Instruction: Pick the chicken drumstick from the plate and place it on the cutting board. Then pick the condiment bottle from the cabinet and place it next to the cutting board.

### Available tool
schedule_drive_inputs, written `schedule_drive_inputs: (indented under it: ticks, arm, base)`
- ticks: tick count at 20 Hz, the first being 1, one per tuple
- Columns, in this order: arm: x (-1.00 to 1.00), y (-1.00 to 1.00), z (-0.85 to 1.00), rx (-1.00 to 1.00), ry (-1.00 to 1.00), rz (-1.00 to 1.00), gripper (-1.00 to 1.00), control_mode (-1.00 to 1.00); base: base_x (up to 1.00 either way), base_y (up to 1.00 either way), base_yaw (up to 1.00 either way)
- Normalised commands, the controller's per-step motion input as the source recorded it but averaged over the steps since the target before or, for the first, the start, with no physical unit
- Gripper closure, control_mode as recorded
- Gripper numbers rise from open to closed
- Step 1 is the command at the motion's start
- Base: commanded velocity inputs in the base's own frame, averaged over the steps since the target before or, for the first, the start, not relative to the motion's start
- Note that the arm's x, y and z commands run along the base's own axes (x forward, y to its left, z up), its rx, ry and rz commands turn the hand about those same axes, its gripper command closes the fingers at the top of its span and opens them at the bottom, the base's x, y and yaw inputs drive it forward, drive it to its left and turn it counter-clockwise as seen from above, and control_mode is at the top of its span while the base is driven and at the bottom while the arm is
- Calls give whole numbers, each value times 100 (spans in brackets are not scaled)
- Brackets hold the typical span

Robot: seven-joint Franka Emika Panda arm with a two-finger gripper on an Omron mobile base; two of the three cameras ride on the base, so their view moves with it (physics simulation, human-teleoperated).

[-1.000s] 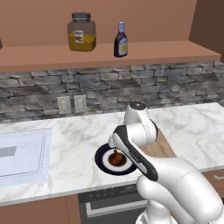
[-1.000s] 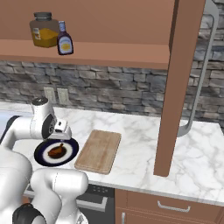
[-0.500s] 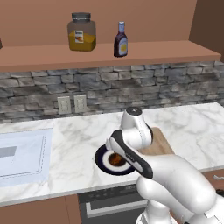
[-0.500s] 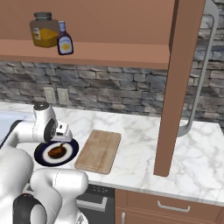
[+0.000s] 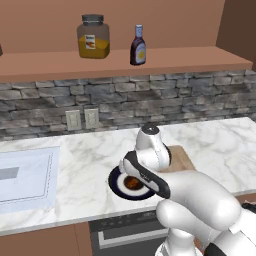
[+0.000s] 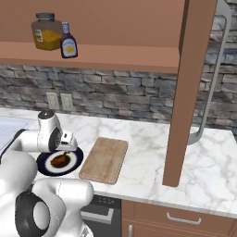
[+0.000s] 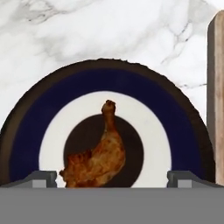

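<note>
Glistening brown drumstick (image 7: 98, 157) on round navy plate (image 7: 179, 127)

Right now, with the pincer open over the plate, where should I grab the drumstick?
Probably across the chicken drumstick's fat meaty end, coming straight down. It lies flat at the plate's centre, its thin stub pointing away, and the open pincer already straddles the thick part.

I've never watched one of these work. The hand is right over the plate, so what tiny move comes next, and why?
Probably a short drop straight down. The open gripper hangs above the chicken drumstick, which lies between its fingertips on the plate, not yet gripped; lowering would bracket the meat before closing.
</note>
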Motion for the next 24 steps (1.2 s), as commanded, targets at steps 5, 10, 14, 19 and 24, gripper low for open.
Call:
schedule_drive_inputs:
  ticks: [5,10,14,19,24]
  arm:
    - [10,6,-15,0,0,0,-100,-100]
    - [9,4,-17,0,0,0,-100,-100]
    - [8,1,-17,0,0,0,-100,-100]
    - [8,2,-17,0,0,0,-100,-100]
    - [8,2,-17,0,0,0,-100,-100]
  base:
    - [0,0,0]
    - [0,0,0]
    - [0,0,0]
    - [0,0,0]
    - [0,0,0]
